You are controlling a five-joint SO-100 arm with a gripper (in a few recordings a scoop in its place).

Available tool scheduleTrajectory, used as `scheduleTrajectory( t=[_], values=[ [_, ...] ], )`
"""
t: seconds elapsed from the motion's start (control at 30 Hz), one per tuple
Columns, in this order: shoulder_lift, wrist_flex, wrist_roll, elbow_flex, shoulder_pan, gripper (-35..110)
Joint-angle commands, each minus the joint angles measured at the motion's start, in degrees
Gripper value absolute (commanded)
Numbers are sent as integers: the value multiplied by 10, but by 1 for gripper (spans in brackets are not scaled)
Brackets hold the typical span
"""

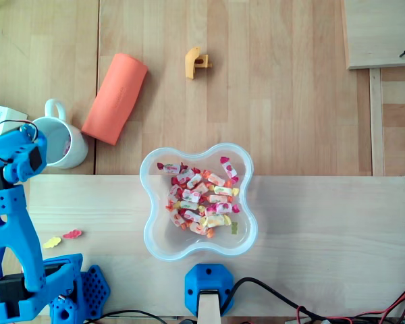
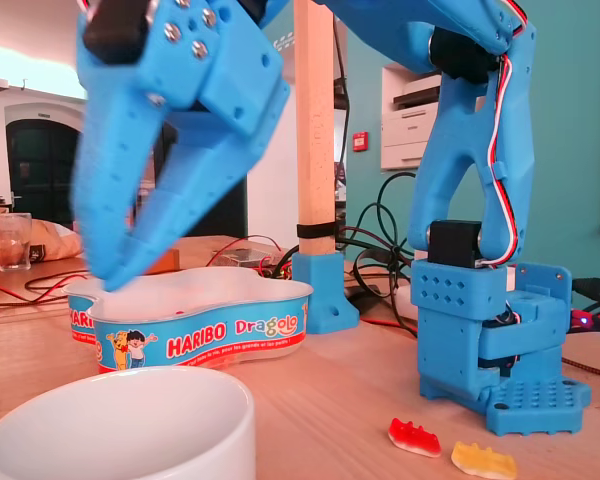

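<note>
My blue gripper (image 2: 115, 275) hangs close to the camera in the fixed view, pointing down, with its two fingertips meeting and nothing visible between them. It is above and slightly behind the white mug (image 2: 120, 430). From overhead, the gripper (image 1: 28, 150) covers the left part of the mug (image 1: 62, 143), and a little pink shows inside the mug. A clear wavy bowl (image 1: 148, 202) full of wrapped candies (image 1: 201, 199) sits right of the mug; its Haribo label (image 2: 200, 335) faces the fixed view.
Two gummies, red (image 1: 72, 234) and yellow (image 1: 52, 241), lie near the arm's base (image 2: 490, 330). An orange roll (image 1: 115, 98) and a small yellow part (image 1: 194, 63) lie at the back. A wooden post on a blue foot (image 1: 208, 297) stands beside the bowl.
</note>
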State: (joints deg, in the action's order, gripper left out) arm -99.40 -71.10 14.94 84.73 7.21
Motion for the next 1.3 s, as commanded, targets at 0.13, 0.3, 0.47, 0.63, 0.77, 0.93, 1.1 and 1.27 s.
scheduleTrajectory(
  t=[0.13, 0.3, 0.47, 0.63, 0.77, 0.93, 1.1, 1.27],
  values=[
    [-71, 98, 9, -10, 11, -2],
    [-168, 103, 8, 11, 8, -2],
    [-337, 113, 9, 121, 4, -2],
    [-555, 134, 9, 279, 4, -2],
    [-687, 250, 10, 462, 4, -2],
    [-789, 494, 9, 662, 4, -2],
    [-796, 677, 8, 727, 4, -2],
    [-788, 697, 7, 732, 4, -2]
  ],
)
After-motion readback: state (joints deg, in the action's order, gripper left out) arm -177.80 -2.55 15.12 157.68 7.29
